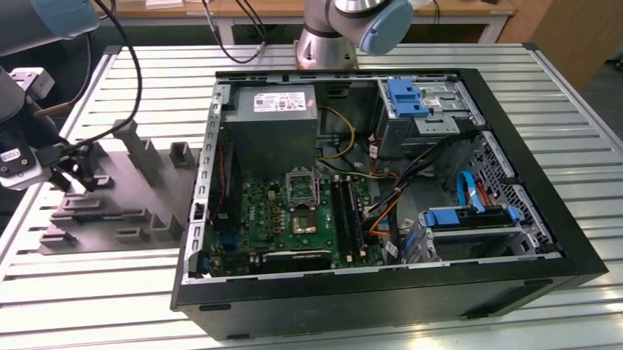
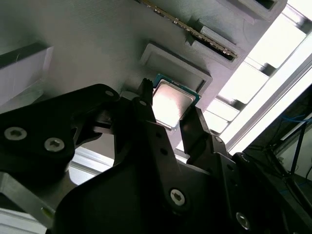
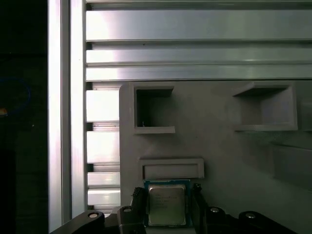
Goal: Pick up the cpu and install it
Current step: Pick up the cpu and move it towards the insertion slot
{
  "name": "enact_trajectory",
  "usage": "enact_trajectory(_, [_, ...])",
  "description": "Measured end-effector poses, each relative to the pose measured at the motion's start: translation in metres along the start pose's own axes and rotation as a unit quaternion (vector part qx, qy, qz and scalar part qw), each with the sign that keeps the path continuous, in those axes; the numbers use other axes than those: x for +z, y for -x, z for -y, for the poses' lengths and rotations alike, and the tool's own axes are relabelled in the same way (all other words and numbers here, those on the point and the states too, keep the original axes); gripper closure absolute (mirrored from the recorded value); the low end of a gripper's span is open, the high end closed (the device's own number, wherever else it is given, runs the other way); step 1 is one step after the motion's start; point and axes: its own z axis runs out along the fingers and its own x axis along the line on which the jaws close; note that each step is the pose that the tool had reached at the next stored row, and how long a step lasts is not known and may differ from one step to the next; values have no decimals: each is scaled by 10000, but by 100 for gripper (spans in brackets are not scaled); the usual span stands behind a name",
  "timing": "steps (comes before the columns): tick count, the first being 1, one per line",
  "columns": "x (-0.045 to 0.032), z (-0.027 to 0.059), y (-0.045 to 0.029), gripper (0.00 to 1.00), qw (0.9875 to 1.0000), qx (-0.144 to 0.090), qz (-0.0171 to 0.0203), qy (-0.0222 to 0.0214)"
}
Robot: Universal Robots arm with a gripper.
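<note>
The cpu [image 2: 171,103] [image 3: 167,204] is a small flat square chip with a pale silver top and green edges. It sits between the two black fingers of my gripper [image 2: 170,106] [image 3: 167,196], which press on its opposite sides. It is just over the grey moulded tray [image 3: 229,146] [image 2: 97,44]. In the exterior view my gripper [image 1: 78,179] hangs over the tray [image 1: 117,211] at the exterior view's left, outside the open computer case [image 1: 389,292]. The motherboard [image 1: 292,219] with its metal socket bracket [image 1: 302,188] lies inside the case.
The grey power supply box [image 1: 273,124] stands behind the motherboard. Drive cages with blue clips [image 1: 413,102] and loose cables [image 1: 409,182] crowd the case's right side. Upright blocks [image 1: 146,157] rise from the tray near my gripper. A slatted metal table [image 1: 87,292] carries everything.
</note>
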Motion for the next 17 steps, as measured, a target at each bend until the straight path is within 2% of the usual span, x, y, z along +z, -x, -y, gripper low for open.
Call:
enact_trajectory(13, [-27,-1,1,53,10000,0,0,0])
enact_trajectory(15, [-93,-4,2,53,10000,0,0,0])
enact_trajectory(17, [-97,-4,2,53,10000,0,0,0])
